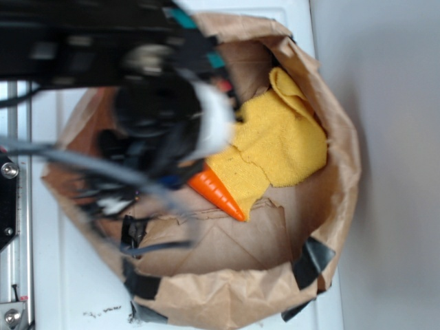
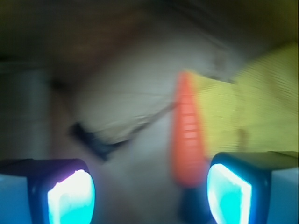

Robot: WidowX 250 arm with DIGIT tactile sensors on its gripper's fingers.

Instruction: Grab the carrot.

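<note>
Inside the brown paper bag (image 1: 275, 275), the carrot (image 1: 218, 192) is lying against the edge of the yellow cloth (image 1: 282, 144), its tip pointing away from the arm. The gripper (image 2: 149, 196) is hovering above with its jaws spread wide, gripping nothing; the carrot's stem end is sitting just inside the right finger (image 2: 231, 196).

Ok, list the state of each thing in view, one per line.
carrot: lying flat in the bag, between the fingers, near the right one, not gripped.
yellow cloth: crumpled, beside the carrot.
paper bag: open, rim rolled down.
gripper: open, fingers apart.
</note>
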